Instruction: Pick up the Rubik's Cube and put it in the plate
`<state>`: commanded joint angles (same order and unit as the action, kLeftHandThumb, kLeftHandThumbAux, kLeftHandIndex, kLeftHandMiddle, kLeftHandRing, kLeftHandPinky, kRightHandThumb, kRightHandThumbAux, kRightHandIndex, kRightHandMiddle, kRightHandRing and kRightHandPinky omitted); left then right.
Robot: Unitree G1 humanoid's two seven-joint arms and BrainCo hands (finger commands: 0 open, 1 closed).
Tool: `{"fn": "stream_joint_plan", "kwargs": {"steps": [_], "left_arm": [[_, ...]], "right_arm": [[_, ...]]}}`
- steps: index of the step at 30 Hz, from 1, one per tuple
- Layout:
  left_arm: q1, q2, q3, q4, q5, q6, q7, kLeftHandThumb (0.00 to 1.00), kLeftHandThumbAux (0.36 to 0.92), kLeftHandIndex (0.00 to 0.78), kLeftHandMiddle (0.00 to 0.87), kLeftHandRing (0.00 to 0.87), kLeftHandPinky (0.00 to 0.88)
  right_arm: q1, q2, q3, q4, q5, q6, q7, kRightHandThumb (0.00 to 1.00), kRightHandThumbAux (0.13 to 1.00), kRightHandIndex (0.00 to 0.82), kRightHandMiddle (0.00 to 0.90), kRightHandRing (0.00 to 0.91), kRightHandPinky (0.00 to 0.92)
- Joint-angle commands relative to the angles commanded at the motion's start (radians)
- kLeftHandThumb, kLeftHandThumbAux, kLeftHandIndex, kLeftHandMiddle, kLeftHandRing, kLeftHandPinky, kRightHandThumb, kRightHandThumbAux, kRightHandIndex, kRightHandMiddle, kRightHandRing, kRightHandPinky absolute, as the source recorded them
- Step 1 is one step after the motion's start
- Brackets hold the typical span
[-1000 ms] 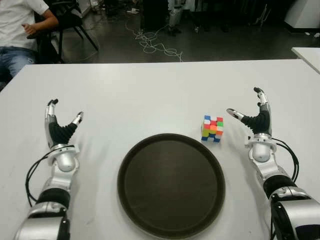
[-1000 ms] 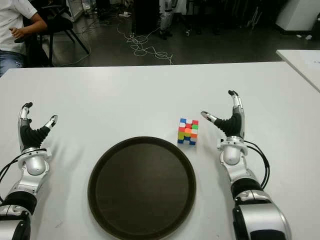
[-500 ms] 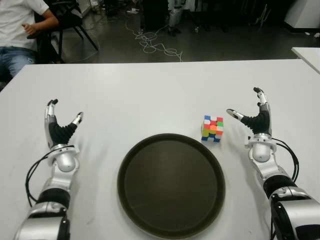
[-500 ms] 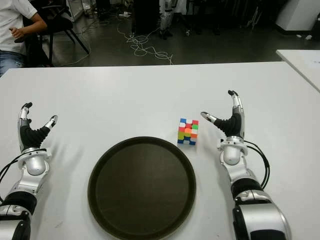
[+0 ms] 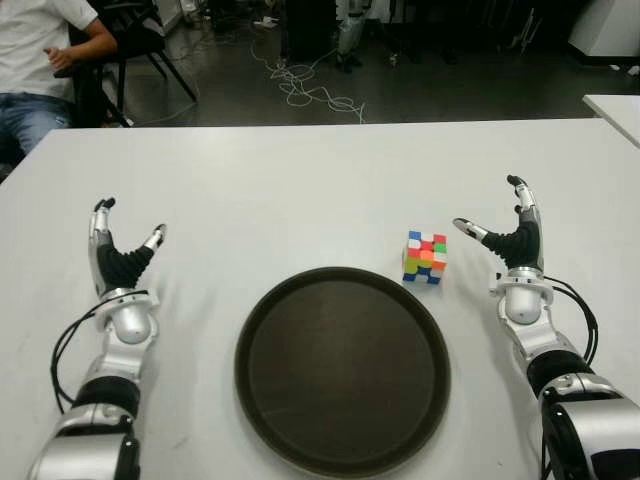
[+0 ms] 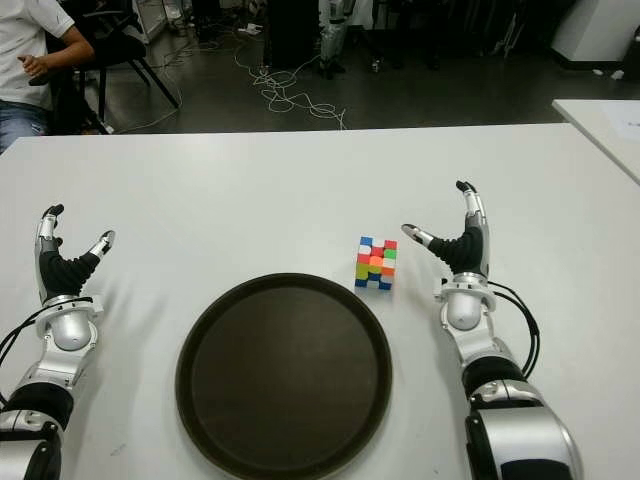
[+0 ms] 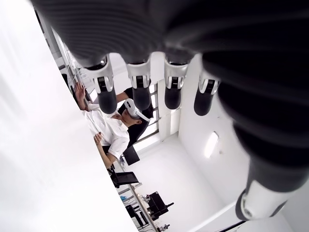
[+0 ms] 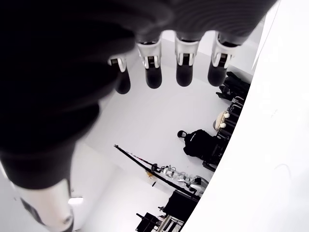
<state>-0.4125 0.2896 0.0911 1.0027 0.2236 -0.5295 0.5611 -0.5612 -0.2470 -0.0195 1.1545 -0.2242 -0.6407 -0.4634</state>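
Observation:
A multicoloured Rubik's Cube (image 5: pixel 425 257) stands on the white table (image 5: pixel 300 190), just beyond the right rim of a round dark brown plate (image 5: pixel 342 368) that lies at the front middle. My right hand (image 5: pixel 508 237) is to the right of the cube, a short gap away, fingers spread upward and holding nothing. My left hand (image 5: pixel 122 248) shows at the table's left side, well left of the plate, also open and empty. Both wrist views show only straight fingers (image 8: pixel 153 70) with nothing between them.
A seated person (image 5: pixel 45 60) in a white shirt is beyond the table's far left corner, next to black chairs. Cables (image 5: pixel 310 90) trail on the dark floor behind the table. Another white table's corner (image 5: pixel 615 105) shows at the far right.

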Motion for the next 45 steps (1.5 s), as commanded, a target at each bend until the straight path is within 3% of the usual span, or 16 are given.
{"fn": "stream_joint_plan", "kwargs": {"steps": [21,37,45], "left_arm": [[0.0,-0.004,-0.005,-0.002,0.009,0.004,0.014,0.0,0.65,0.031,0.021,0.006,0.034],[0.001,-0.014,-0.004,-0.015,0.003,0.019,0.013,0.0,0.683,0.033,0.024,0.004,0.019],[-0.001,-0.008,-0.007,-0.01,0.01,0.046,0.017,0.0,0.671,0.034,0.035,0.022,0.037]], "right_arm": [[0.004,-0.002,0.001,-0.003,-0.001,-0.012,0.002,0.0,0.747,0.041,0.008,0.001,0.025],[0.007,-0.02,0.003,-0.076,0.0,-0.019,0.031,0.0,0.84,0.031,0.021,0.011,0.029],[0.021,-0.057,0.028,-0.144,-0.028,-0.052,0.084,0.0,0.902,0.033,0.028,0.016,0.044]]}}
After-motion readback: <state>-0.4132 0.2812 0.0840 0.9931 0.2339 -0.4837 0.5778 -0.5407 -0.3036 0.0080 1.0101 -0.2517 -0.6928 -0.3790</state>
